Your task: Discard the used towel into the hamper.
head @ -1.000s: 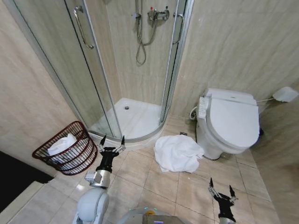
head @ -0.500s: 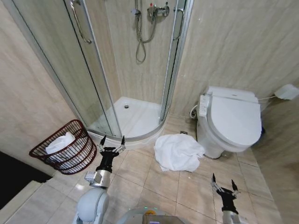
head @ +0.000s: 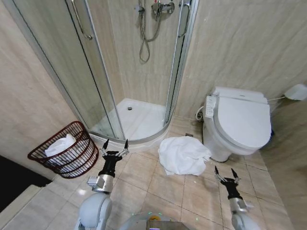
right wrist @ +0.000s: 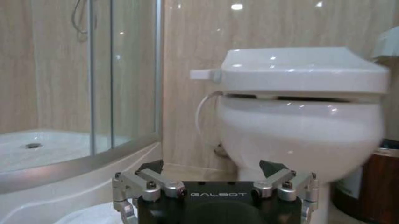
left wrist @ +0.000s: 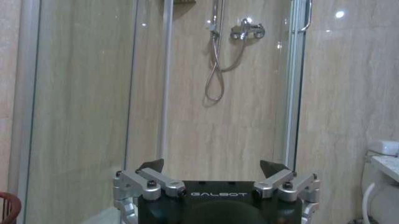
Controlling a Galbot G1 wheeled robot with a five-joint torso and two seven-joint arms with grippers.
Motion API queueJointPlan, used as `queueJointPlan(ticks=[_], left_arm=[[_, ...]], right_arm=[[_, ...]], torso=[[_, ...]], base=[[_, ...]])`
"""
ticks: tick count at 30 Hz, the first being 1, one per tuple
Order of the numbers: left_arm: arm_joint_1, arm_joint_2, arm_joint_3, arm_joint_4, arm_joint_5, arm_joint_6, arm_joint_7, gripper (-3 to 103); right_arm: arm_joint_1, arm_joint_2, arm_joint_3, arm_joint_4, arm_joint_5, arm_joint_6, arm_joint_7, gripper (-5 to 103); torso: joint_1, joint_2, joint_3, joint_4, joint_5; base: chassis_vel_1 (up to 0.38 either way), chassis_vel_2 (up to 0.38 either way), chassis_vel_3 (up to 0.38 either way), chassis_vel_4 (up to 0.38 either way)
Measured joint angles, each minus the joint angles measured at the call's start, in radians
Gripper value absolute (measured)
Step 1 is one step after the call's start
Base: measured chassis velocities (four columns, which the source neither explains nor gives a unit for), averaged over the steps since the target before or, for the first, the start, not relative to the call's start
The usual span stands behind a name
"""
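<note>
From the head camera, a white towel (head: 183, 155) lies crumpled on the tiled floor (head: 144, 177) between the shower tray (head: 136, 120) and the toilet (head: 240, 123), touching nothing but the floor. The hamper (head: 64, 150) stands tilted against the wall on the robot's left, with another white cloth (head: 58, 145) already inside it. The left gripper (head: 114, 145) hovers just right of the hamper, its jaws spread apart and empty, with the towel off to its right. The right gripper (head: 224, 173) hangs low in front of the toilet, jaws also spread and empty; the towel lies near it, ahead and to its left. In the left wrist view, the left gripper (left wrist: 215, 164) faces the glass shower door (left wrist: 87, 102) and the shower hose (left wrist: 216, 60), with a sliver of the hamper (left wrist: 7, 207) at the edge. In the right wrist view, the right gripper (right wrist: 212, 164) points at the toilet (right wrist: 299, 116), and a bit of the towel (right wrist: 87, 214) shows beside its body.
</note>
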Motion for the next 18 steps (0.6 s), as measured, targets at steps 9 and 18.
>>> queueJointPlan(ticks=[9, 18], left_arm=[[0.000, 0.000, 0.000, 0.000, 0.000, 0.000, 0.000, 100], [0.000, 0.000, 0.000, 0.000, 0.000, 0.000, 0.000, 100]], right_arm=[[0.131, -0.048, -0.070, -0.129, 0.018, 0.000, -0.071, 100], [0.300, -0.061, -0.162, -0.299, 0.029, 0.025, -0.098, 100]], torso=[[-0.012, -0.035, -0.023, -0.0003, -0.0003], [-0.016, -0.051, -0.035, 0.0000, -0.0002]], base=[[0.000, 0.000, 0.000, 0.000], [0.000, 0.000, 0.000, 0.000]])
